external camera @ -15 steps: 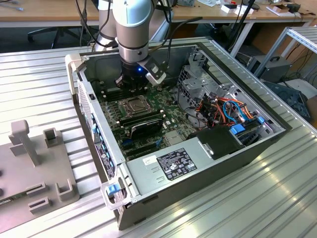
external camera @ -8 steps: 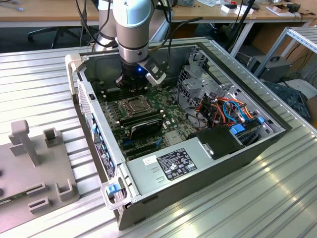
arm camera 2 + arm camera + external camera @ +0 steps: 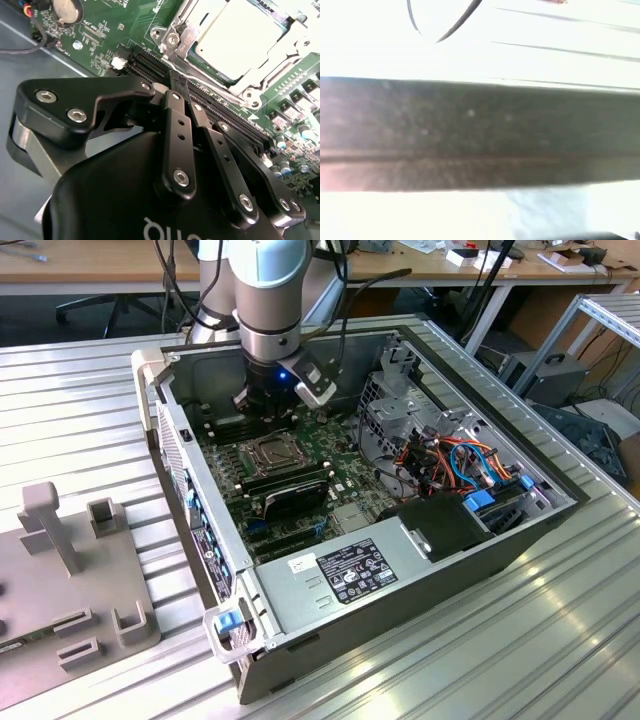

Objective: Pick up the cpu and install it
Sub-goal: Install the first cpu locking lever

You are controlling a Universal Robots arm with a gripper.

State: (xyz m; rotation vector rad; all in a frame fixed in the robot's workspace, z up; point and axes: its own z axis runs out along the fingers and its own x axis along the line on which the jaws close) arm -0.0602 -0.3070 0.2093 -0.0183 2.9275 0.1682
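Note:
The cpu (image 3: 270,452) lies flat in the motherboard socket inside the open computer case (image 3: 520,540). In the second wrist view its silver-grey top (image 3: 240,35) sits inside the metal socket frame (image 3: 172,37). My gripper (image 3: 272,405) hangs low over the board, just behind the socket in the exterior view. In the second wrist view the gripper (image 3: 177,85) is shut with nothing between its black fingers (image 3: 172,120). Its tips are at the black memory slots (image 3: 225,117) beside the socket, apart from the cpu.
Black memory sticks (image 3: 285,485) lie in front of the socket. A power supply (image 3: 350,575) fills the case's near end. A drive cage with orange and blue cables (image 3: 450,465) sits on the exterior view's right. A grey fixture (image 3: 70,560) stands outside the case on the exterior view's left.

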